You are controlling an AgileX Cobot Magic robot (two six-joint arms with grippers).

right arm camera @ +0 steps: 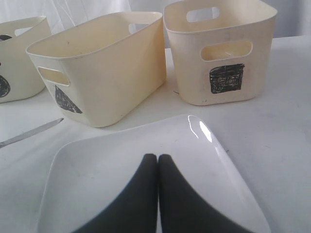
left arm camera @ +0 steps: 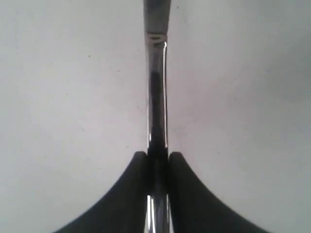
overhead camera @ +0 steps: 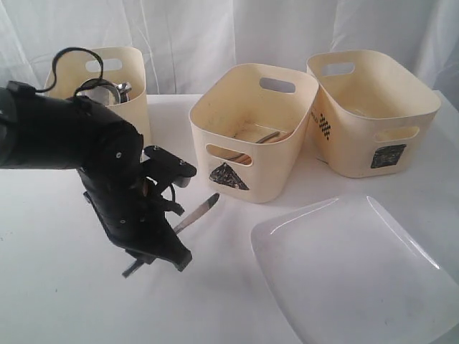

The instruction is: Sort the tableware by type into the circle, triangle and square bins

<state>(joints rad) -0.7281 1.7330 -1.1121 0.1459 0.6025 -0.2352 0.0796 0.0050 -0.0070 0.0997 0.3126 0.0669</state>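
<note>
Markings: a black scribbled triangle identifies the triangle bin, a black scribbled square the square bin, and a partly visible black circle the circle bin. The left arm angles down toward the table in front of the circle bin. The left gripper pinches the knife from both sides; the blade points toward the triangle bin. The right gripper has its jaws pressed together, empty, above the plate.
</note>
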